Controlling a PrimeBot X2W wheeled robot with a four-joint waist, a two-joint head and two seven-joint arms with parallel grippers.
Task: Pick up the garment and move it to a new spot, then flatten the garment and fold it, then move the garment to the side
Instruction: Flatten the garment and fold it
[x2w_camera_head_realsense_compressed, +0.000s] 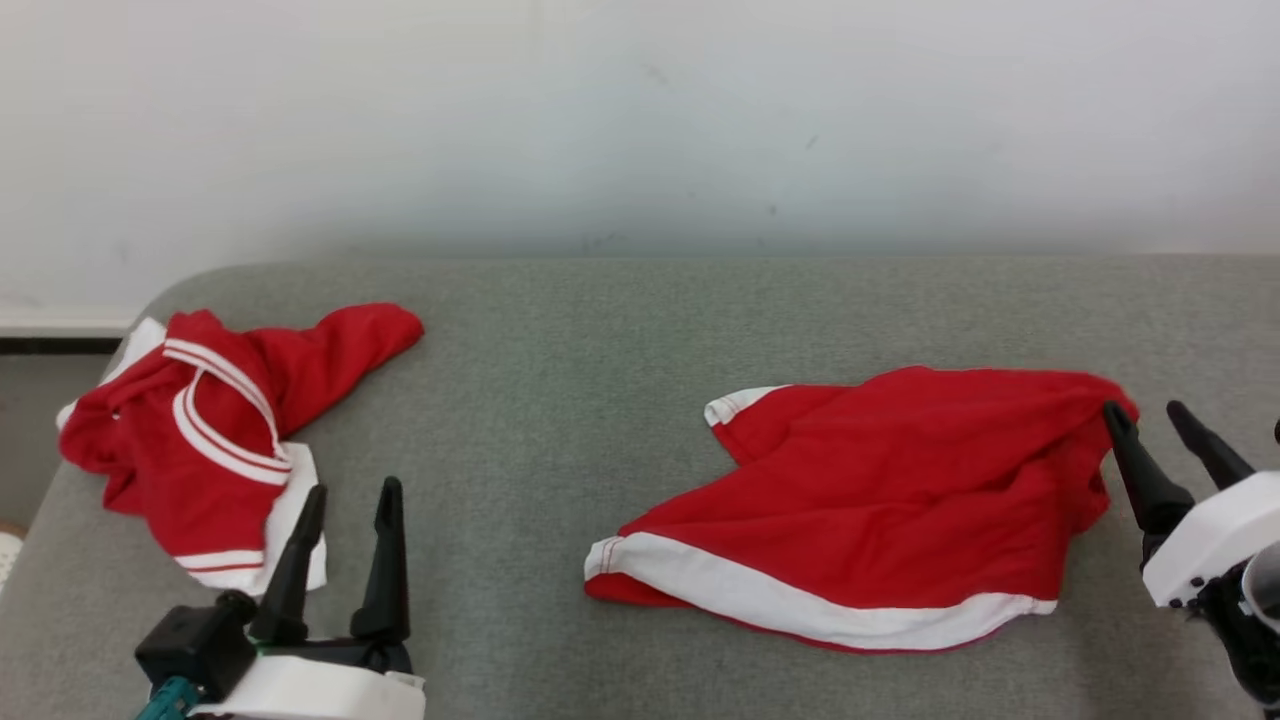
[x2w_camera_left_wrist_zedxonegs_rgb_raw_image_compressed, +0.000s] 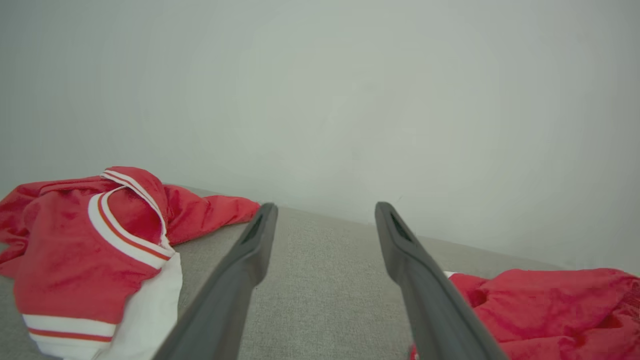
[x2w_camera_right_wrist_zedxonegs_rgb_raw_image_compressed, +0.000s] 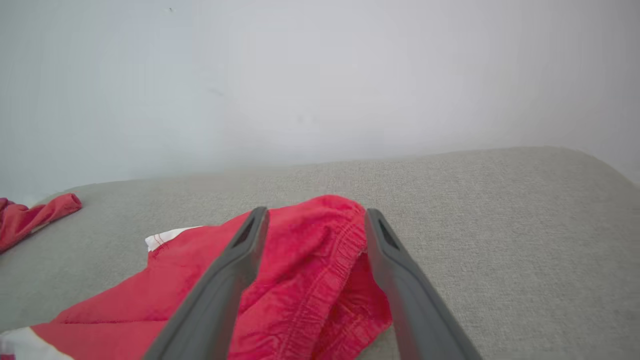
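Shorts (x2w_camera_head_realsense_compressed: 860, 490), red with white hem, lie rumpled on grey cushion (x2w_camera_head_realsense_compressed: 560, 400). The right gripper (x2w_camera_head_realsense_compressed: 1145, 410) gapes wide at their right corner. The left gripper (x2w_camera_head_realsense_compressed: 355, 487), also wide, sits well left of them beside a red-white jersey (x2w_camera_head_realsense_compressed: 200, 430).

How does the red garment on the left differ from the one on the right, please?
The left garment is bunched in a heap; the right garment lies spread out fairly flat. The left garment has striped red-and-white trim; the right garment has one broad plain white band along its near edge. The left garment sits at the grey pad's corner; the right garment lies further in. Both are red with white trim.
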